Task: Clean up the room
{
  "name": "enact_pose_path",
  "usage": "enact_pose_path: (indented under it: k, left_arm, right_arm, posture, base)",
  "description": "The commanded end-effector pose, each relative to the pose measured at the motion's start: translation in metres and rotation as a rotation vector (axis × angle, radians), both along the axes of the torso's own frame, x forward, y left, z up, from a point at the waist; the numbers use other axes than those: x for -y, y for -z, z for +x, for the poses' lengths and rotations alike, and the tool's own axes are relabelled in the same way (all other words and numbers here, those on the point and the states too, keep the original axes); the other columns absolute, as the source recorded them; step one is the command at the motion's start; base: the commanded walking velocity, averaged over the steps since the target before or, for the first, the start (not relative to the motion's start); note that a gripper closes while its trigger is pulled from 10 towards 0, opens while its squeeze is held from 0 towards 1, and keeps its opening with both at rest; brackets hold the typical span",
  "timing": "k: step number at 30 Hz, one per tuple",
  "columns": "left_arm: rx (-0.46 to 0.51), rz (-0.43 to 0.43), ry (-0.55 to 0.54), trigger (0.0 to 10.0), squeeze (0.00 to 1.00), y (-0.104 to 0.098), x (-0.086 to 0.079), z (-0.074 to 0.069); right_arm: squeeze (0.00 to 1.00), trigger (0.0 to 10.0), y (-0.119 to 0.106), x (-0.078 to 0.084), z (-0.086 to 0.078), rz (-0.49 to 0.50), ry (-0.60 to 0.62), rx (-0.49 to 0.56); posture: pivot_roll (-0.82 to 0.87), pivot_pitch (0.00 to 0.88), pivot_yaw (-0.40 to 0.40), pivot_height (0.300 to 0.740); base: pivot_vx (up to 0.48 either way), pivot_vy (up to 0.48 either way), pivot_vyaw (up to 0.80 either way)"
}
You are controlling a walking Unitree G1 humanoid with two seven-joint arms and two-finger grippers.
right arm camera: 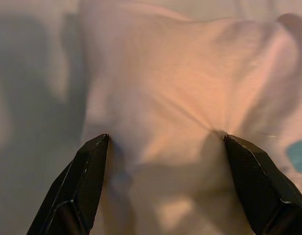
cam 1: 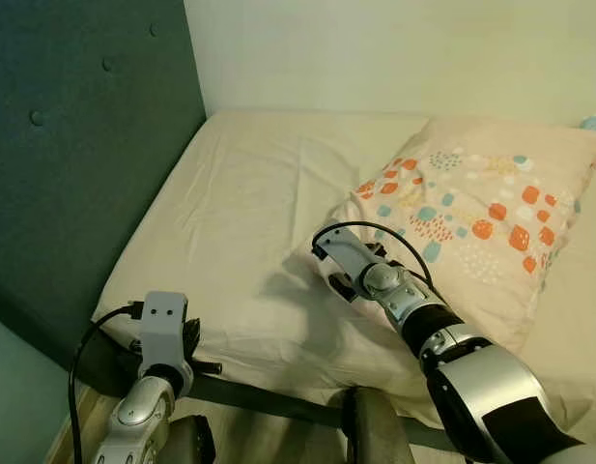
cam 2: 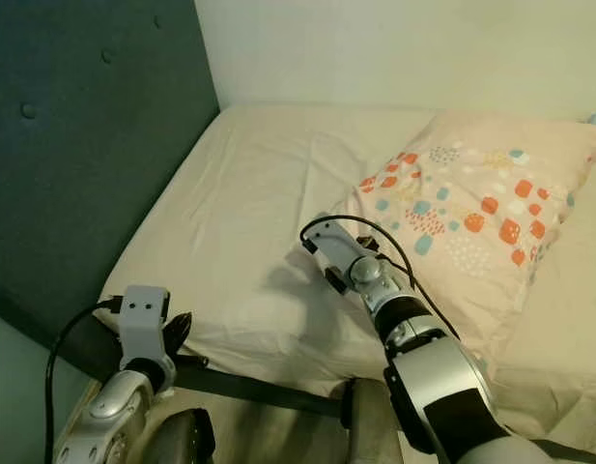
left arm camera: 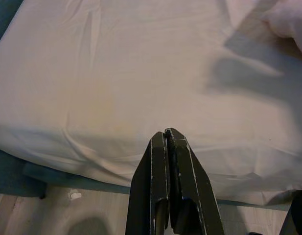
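Observation:
A cream pillow (cam 1: 481, 213) printed with orange and teal spots lies on the right half of the bed. Its near left corner (right arm camera: 160, 98) sits between the fingers of my right gripper (right arm camera: 165, 139), which is open; the two black fingertips (right arm camera: 94, 152) straddle the bunched fabric without closing on it. My right arm (cam 1: 375, 275) reaches over the mattress to that corner. My left gripper (left arm camera: 166, 134) is shut with nothing in it, hovering low at the bed's front edge, and its wrist (cam 1: 164, 329) shows at lower left.
The bed's cream sheet (cam 1: 240, 193) is wrinkled and bare on the left half. A dark teal padded headboard (cam 1: 75, 145) runs along the left, with a pale wall (cam 1: 394, 48) behind. The dark bed frame (cam 1: 269, 401) and wood floor (left arm camera: 67, 210) lie below.

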State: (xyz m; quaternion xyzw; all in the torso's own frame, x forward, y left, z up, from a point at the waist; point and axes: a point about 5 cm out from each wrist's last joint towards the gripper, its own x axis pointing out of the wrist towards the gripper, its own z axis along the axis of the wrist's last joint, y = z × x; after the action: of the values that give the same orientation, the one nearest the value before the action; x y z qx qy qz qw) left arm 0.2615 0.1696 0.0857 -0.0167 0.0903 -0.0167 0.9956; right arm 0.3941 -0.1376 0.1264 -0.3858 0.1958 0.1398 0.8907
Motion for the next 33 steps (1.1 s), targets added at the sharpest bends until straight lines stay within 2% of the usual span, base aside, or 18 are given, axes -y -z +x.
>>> enact_pose_path:
  k: [1, 2, 3, 4, 7, 12, 13, 14, 15, 17, 26, 32, 33]
  left_arm:
    - [-0.008, -0.021, 0.007, 10.0, 0.00, 0.000, 0.002, -0.002]
    - [-0.009, -0.022, 0.008, 10.0, 0.00, 0.000, 0.002, -0.002]
    - [-0.009, -0.022, 0.008, 10.0, 0.00, 0.000, 0.002, -0.002]
    - [-0.009, -0.024, 0.009, 10.0, 0.00, 0.000, 0.002, -0.002]
    - [-0.011, -0.029, 0.011, 10.0, 0.00, 0.000, 0.003, -0.002]
    - [-0.013, -0.037, 0.012, 10.0, 0.00, 0.000, 0.004, -0.002]
    - [-0.013, -0.039, 0.012, 10.0, 0.00, 0.000, 0.004, -0.001]
    - [-0.013, -0.041, 0.013, 10.0, 0.00, 0.000, 0.004, -0.001]
    - [-0.013, -0.041, 0.013, 10.0, 0.00, 0.000, 0.004, -0.001]
    - [-0.014, -0.046, 0.015, 10.0, 0.00, 0.000, 0.005, -0.001]
    - [-0.015, -0.048, 0.020, 10.0, 0.00, 0.000, 0.005, 0.001]
    - [-0.013, -0.044, 0.019, 10.0, 0.00, -0.001, 0.004, 0.003]
    - [-0.013, -0.043, 0.019, 10.0, 0.00, -0.002, 0.004, 0.003]
  right_arm:
    - [1.00, 10.0, 0.010, 0.011, -0.005, -0.054, 0.022, -0.019]
    - [0.70, 10.0, 0.010, 0.014, -0.004, -0.074, 0.029, -0.007]
    - [0.70, 10.0, 0.010, 0.014, -0.004, -0.074, 0.029, -0.007]
    - [0.00, 10.0, 0.010, 0.017, -0.004, -0.095, 0.037, 0.004]
    - [0.00, 10.0, 0.010, 0.025, -0.005, -0.162, 0.050, 0.026]
    - [0.00, 10.0, 0.009, 0.031, -0.005, -0.194, 0.056, 0.032]
    - [0.00, 8.6, 0.009, 0.033, -0.005, -0.201, 0.062, 0.034]
    - [0.00, 5.5, 0.008, 0.035, -0.005, -0.207, 0.066, 0.035]
    - [0.00, 5.5, 0.008, 0.035, -0.005, -0.207, 0.066, 0.035]
    - [0.00, 0.0, 0.008, 0.038, -0.005, -0.215, 0.073, 0.039]
    - [0.00, 0.0, 0.007, 0.039, -0.004, -0.205, 0.079, 0.042]
    - [0.00, 0.0, 0.005, 0.037, -0.004, -0.158, 0.083, 0.045]
    - [0.00, 0.0, 0.005, 0.033, -0.003, -0.114, 0.076, 0.042]
  posture:
    - [-0.04, 0.226, -0.037, 0.574]
    - [-0.04, 0.226, -0.037, 0.574]
    - [-0.04, 0.226, -0.037, 0.574]
    - [-0.04, 0.229, -0.036, 0.574]
    - [-0.04, 0.229, -0.036, 0.574]
    - [-0.04, 0.228, -0.033, 0.574]
    - [-0.04, 0.228, -0.033, 0.574]
    - [-0.04, 0.228, -0.033, 0.574]
    - [-0.04, 0.228, -0.033, 0.574]
    - [-0.05, 0.227, -0.030, 0.574]
    - [-0.05, 0.221, -0.023, 0.574]
    - [-0.06, 0.220, -0.018, 0.574]
    - [-0.06, 0.221, -0.016, 0.574]
  base:
    - [0.000, 0.000, 0.00]
    - [0.000, 0.000, 0.00]
    - [0.000, 0.000, 0.00]
    - [0.000, 0.000, 0.00]
    - [0.000, 0.000, 0.00]
    - [0.000, 0.000, 0.00]
    - [0.000, 0.000, 0.00]
    - [0.000, 0.000, 0.00]
    - [0.000, 0.000, 0.00]
    - [0.000, 0.000, 0.00]
    - [0.000, 0.000, 0.00]
    - [0.000, 0.000, 0.00]
    - [0.000, 0.000, 0.00]
